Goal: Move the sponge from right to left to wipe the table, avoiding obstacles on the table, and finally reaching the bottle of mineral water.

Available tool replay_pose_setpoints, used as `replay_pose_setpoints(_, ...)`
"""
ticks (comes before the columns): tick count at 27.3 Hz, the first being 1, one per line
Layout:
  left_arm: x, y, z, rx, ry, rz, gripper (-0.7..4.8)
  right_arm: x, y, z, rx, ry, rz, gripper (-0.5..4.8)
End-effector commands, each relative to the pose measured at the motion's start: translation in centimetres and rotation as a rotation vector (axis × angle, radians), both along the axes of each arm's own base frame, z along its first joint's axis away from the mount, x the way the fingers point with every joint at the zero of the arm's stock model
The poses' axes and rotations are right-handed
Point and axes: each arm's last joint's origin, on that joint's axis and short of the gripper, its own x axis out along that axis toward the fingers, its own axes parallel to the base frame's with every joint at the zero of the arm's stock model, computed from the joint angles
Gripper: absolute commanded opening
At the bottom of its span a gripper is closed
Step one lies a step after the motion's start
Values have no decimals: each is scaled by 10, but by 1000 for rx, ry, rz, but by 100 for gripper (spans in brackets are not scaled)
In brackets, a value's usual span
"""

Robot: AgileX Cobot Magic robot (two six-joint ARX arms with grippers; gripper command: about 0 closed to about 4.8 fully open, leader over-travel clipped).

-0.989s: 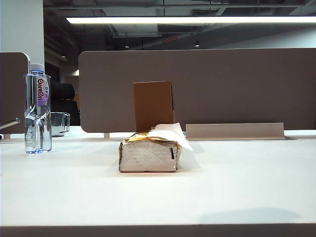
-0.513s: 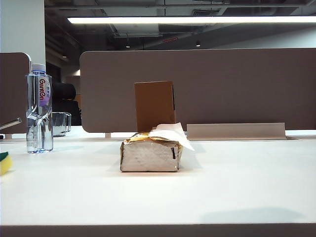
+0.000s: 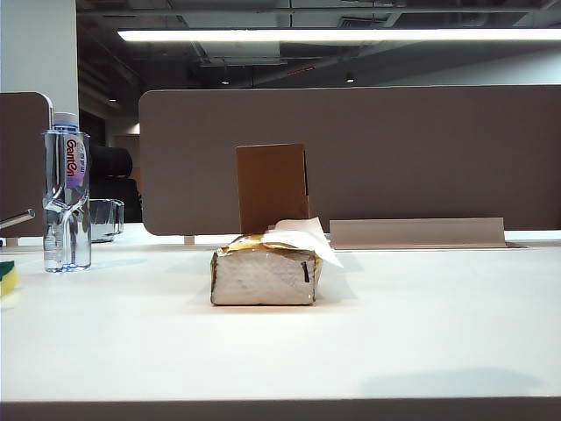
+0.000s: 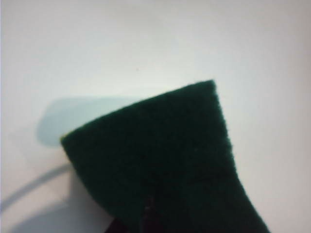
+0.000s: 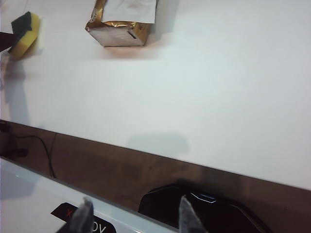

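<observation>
I've got the left gripper (image 4: 146,218) clamped tight on the sponge (image 4: 160,160), left of and nearer than the bottle of mineral water (image 3: 67,193). Soft, light foam; it buckles, so grip mid-block. Right gripper (image 5: 136,213) part-open, empty, well off.

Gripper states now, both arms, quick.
Left gripper: closed on the sponge, at the table's far left.
Right gripper: open, empty, back off the table's near edge.
</observation>
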Motion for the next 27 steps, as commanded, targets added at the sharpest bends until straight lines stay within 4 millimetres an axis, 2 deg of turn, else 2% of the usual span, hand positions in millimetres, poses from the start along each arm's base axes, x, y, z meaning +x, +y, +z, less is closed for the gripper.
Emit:
replay_pose_setpoints(1,10,-3,2,35,-35,-3,-6,0,0,2,10,-11,2,229)
replay_pose_setpoints(8,38,-15,2,43,-49,-43,-6,-1,1,3,43,2,32,229)
replay_pose_setpoints(16,65,-21,-11,61,-19,-50,-6,-1,2,3,71,19,42,229)
replay_pose_setpoints(27,76,-20,-12,57,-22,-45,-3,-1,2,3,81,25,46,229)
